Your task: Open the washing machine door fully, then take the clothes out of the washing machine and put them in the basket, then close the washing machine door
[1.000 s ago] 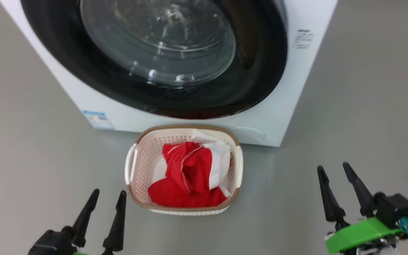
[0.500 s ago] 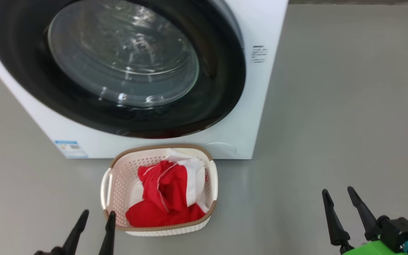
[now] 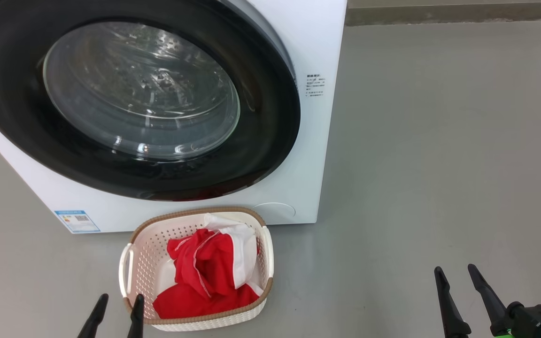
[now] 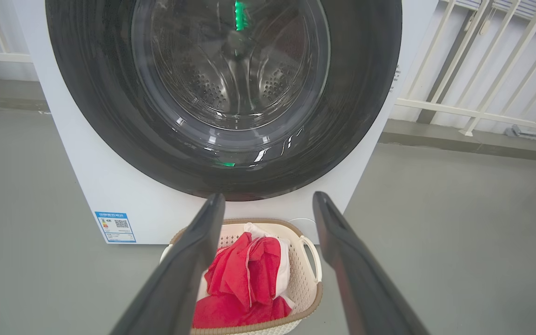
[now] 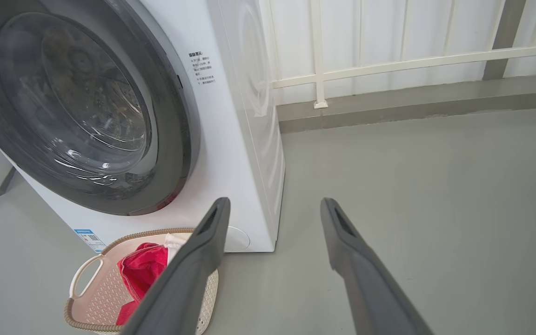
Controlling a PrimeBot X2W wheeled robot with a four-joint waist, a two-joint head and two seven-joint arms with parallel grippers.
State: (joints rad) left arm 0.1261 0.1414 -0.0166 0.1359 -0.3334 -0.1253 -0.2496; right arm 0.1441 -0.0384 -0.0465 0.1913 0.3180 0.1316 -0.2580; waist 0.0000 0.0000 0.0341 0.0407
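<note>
Lower left of the head view: left gripper (image 3: pixel 121 298) sits low, fingers apart and empty, just beside the basket's near corner.

Upper left: washing machine door (image 3: pixel 139 94) lies flush on the washing machine (image 3: pixel 315 42) and looks shut. Through the glass in the left wrist view, the drum (image 4: pixel 231 79) shows bare steel, no red.

Bottom, left of centre: basket (image 3: pixel 144 263) is on the floor close in front of the washer, with the clothes (image 3: pixel 204 277) piled inside.

Lower right: right gripper (image 3: pixel 454 268), fingers apart, empty, well apart from everything.

My read: all three steps are done. Only the latch is unconfirmed.
</note>
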